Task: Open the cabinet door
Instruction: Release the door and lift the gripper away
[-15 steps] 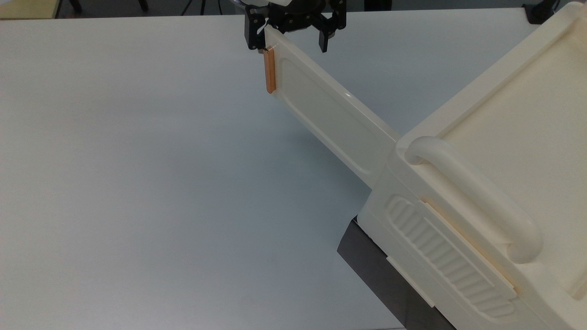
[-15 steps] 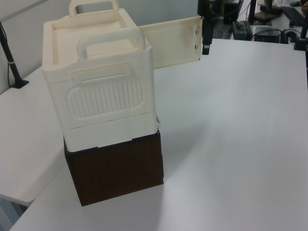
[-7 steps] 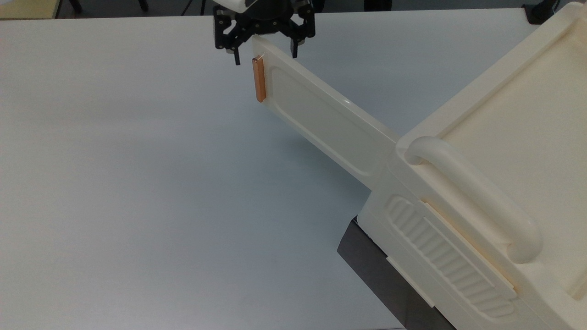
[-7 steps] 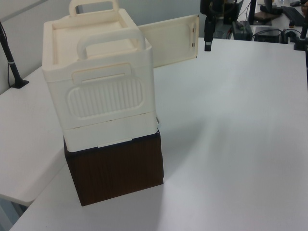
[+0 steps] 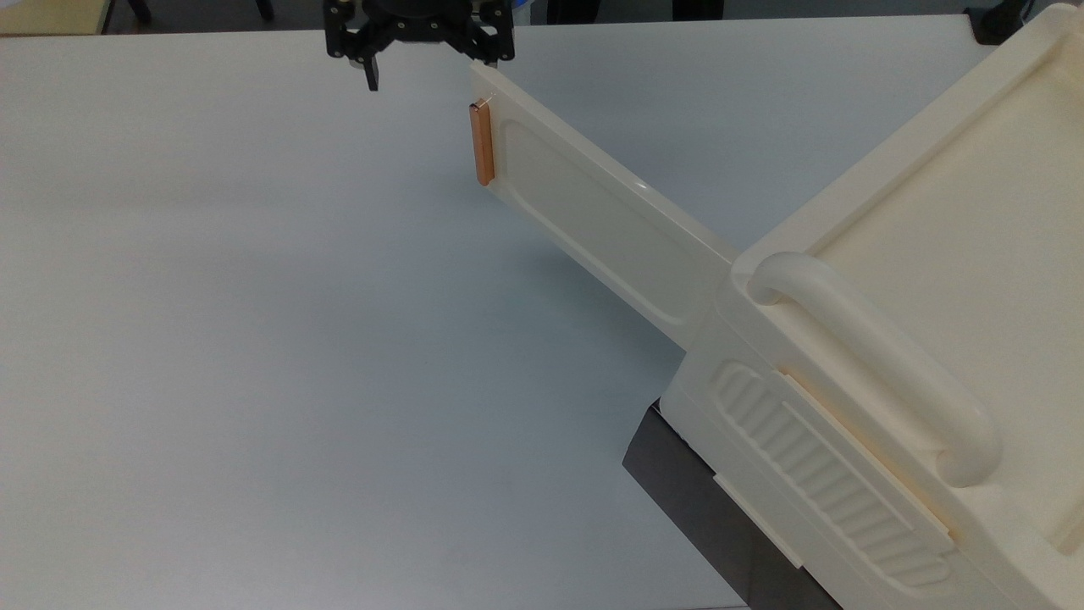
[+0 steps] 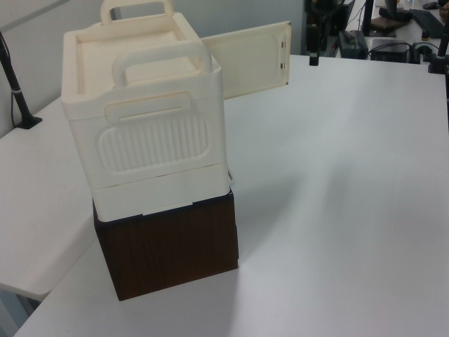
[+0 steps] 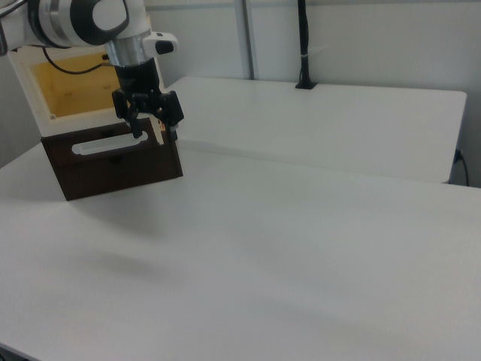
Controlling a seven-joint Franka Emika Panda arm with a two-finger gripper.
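Note:
The cream cabinet (image 5: 931, 254) stands on its dark base (image 5: 703, 500) at the top view's right. Its cabinet door (image 5: 593, 212) is swung wide out over the table, with the orange-brown strip (image 5: 483, 142) on its free end. My gripper (image 5: 432, 69) hangs open at the far table edge, just past that end; the door is not between its fingers. In the left view the door (image 6: 245, 60) sticks out behind the cabinet (image 6: 151, 133), and the gripper (image 6: 313, 56) hangs a little to its right, apart from it. The right view shows the gripper (image 7: 155, 128) in front of the cabinet's yellow-lit inside (image 7: 75, 83).
The white table (image 5: 254, 339) stretches wide to the top view's left and front. A thick tubular handle (image 5: 872, 356) runs along the cabinet's top. A black post (image 7: 303, 45) stands at the far table edge in the right view. Desks with dark equipment (image 6: 407, 28) lie behind.
My gripper has slid to the top view's left, off the door's free end that it straddled, and stays open. The door swung a little further and then stopped.

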